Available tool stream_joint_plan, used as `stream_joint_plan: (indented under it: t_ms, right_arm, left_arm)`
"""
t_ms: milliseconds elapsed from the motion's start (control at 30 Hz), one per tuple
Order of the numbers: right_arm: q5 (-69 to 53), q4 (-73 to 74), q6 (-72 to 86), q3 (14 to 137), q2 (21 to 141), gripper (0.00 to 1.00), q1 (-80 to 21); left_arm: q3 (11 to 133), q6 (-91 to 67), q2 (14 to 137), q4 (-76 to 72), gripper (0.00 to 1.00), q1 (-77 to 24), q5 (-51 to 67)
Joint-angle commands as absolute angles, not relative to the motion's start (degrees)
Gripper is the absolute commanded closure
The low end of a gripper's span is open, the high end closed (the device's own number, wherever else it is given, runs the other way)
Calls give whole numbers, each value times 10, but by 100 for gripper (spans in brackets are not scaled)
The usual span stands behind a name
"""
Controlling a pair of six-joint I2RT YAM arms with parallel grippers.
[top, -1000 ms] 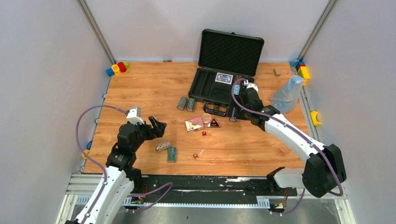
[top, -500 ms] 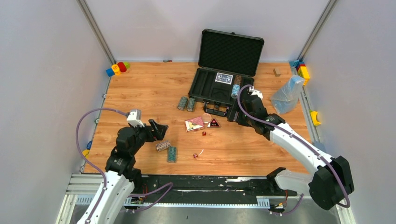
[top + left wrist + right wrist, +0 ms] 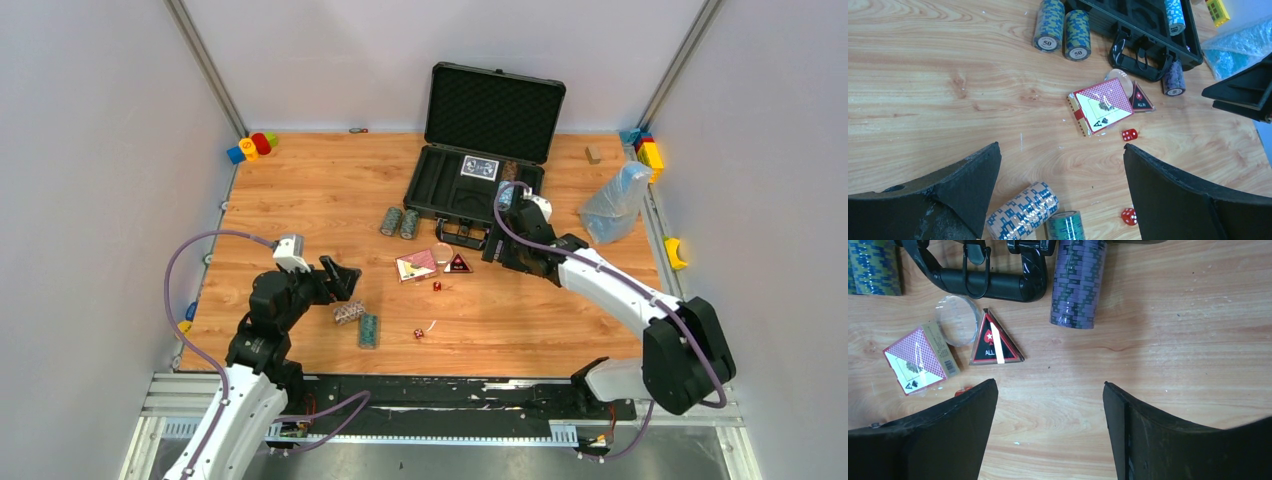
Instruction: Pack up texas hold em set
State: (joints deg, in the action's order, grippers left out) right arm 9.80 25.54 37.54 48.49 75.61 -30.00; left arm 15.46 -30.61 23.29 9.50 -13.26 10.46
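Observation:
The black case [image 3: 455, 190] lies open at the back, lid up, with a card deck [image 3: 479, 167] and a light-blue chip roll [image 3: 505, 196] inside. Just in front of its handle [image 3: 988, 282], my right gripper [image 3: 1050, 385] hangs open and empty, short of a purple chip roll [image 3: 1078, 282]. A triangular button [image 3: 994, 340], a clear disc [image 3: 958, 320] and a red card deck [image 3: 920, 360] lie to its left. My left gripper [image 3: 1062, 150] is open above a tan-blue chip roll [image 3: 1023, 212] and a green roll [image 3: 1065, 227]. Two red dice [image 3: 1129, 134] [image 3: 1129, 216] lie nearby.
Two more chip rolls [image 3: 400, 222] lie left of the case. A clear plastic bag [image 3: 615, 200] sits right of the case. Toy blocks stand in the back left corner [image 3: 252, 147] and back right corner [image 3: 648, 150]. A yellow piece [image 3: 676, 252] lies at the right edge.
My right gripper stayed open and came down a little in front of the case. The left arm barely moved.

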Motion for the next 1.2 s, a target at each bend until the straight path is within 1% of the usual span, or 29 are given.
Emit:
stream_joint_plan:
  t_ms: [0,167,400,533,633,733,867,967,1167]
  right_arm:
    - [118,221,403,513,789,24,-301]
    - [107,203,405,520,827,32,-297]
    - [133,189,410,539,876,36,-273]
    - [122,177,403,559,910,40,-248]
    - [138,175,403,575,932,42,-242]
    - [151,172,411,591,961,47,-235]
    - [137,173,410,608,992,57,-232]
    - [129,175,410,599,979,64,-232]
    - [128,208,395,582,886,66,-229]
  left_arm:
    - [154,-306,226,81,0,-132,104]
    - [154,-308,230,79,0,-132,100]
    - [156,-309,231,83,0,-131,93]
    - [155,-309,230,85,0,-131,90]
    - [156,-311,229,87,0,-131,87]
    - [155,-310,226,85,0,-132,90]
    - [154,-310,225,84,0,-131,92]
    - [154,-311,224,86,0,-131,92]
    - [153,-311,223,87,0,-131,92]
